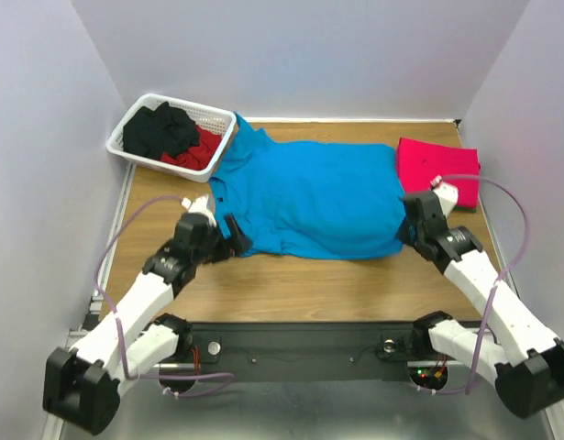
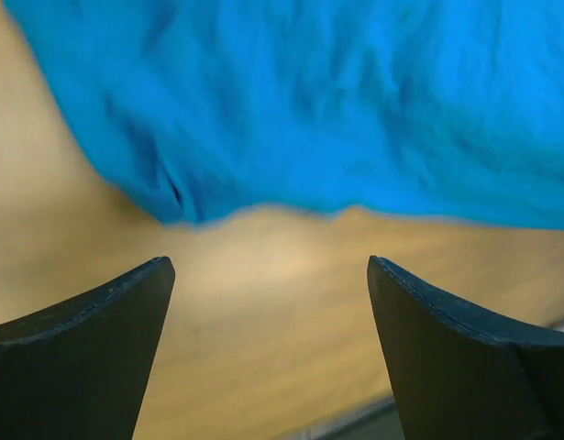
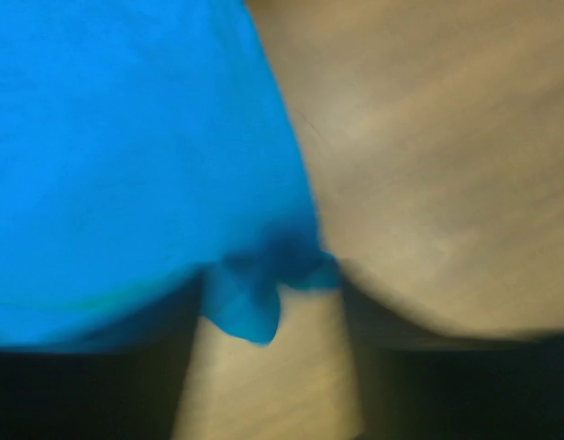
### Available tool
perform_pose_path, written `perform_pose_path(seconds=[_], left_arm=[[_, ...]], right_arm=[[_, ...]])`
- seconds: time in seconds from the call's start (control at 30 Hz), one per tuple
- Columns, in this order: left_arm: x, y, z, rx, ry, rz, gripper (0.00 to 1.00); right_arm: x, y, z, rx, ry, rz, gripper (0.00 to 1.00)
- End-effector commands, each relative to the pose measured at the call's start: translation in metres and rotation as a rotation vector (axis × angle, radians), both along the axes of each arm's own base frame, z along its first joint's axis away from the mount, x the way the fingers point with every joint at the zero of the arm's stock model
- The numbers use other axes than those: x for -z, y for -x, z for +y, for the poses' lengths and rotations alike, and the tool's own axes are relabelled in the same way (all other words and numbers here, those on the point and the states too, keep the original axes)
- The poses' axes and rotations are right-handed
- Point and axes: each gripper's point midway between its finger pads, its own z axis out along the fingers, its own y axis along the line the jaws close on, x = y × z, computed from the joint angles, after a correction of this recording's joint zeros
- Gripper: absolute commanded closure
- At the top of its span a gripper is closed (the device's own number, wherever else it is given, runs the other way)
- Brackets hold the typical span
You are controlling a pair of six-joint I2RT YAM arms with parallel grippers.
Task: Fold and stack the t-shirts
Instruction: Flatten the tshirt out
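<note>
Looking down, we see a wooden counter (image 1: 309,284), pale lilac walls (image 1: 309,55), turquoise t-shirt (image 1: 309,197) spread flat at centre, pinkish-red t-shirt (image 1: 433,170) folded at 2 o'clock, left claw (image 2: 270,264) gaping wide at the turquoise shirt's 8 o'clock corner, right claw (image 1: 410,223) at its 4 o'clock corner, view blurred, we cannot tell its spread

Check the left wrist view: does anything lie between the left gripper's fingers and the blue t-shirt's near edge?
Nothing visible does. Only bare table shows between the open left gripper and the blue t-shirt.
</note>
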Motion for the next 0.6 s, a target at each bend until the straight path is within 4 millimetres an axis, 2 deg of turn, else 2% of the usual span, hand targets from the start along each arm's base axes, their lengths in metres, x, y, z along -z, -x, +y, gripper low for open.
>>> perform_pose_path(seconds=[0.0,0.03,0.1,0.27,0.4,0.47,0.5,0.57], left_arm=[[-0.054,0.016,0.003,-0.103,0.169,-0.119,0.01],[-0.047,0.022,0.014,-0.147,0.141,-0.095,0.01],[-0.046,0.027,0.03,-0.231,0.122,-0.089,0.01],[-0.038,0.02,0.028,-0.255,0.112,-0.04,0.01],[-0.018,-0.001,0.027,-0.275,0.005,0.041,0.02],[-0.027,-0.019,0.018,-0.248,0.005,0.008,0.01],[-0.03,-0.031,0.01,-0.219,-0.009,0.004,0.02],[-0.041,-0.049,-0.005,-0.168,0.018,-0.04,0.01]], right_arm=[[-0.004,0.026,-0.017,0.164,-0.052,-0.006,0.12],[-0.004,0.027,-0.019,0.182,-0.046,0.003,0.05],[-0.005,0.021,-0.012,0.148,-0.055,0.027,0.02],[0.001,0.007,0.002,0.079,-0.057,0.063,0.0],[0.01,-0.008,0.015,0.001,-0.06,0.082,0.0],[0.019,-0.011,0.025,-0.04,-0.088,0.093,0.0],[0.021,-0.018,0.042,-0.105,-0.143,0.087,0.0],[0.033,-0.023,0.056,-0.156,-0.186,0.103,0.0]])
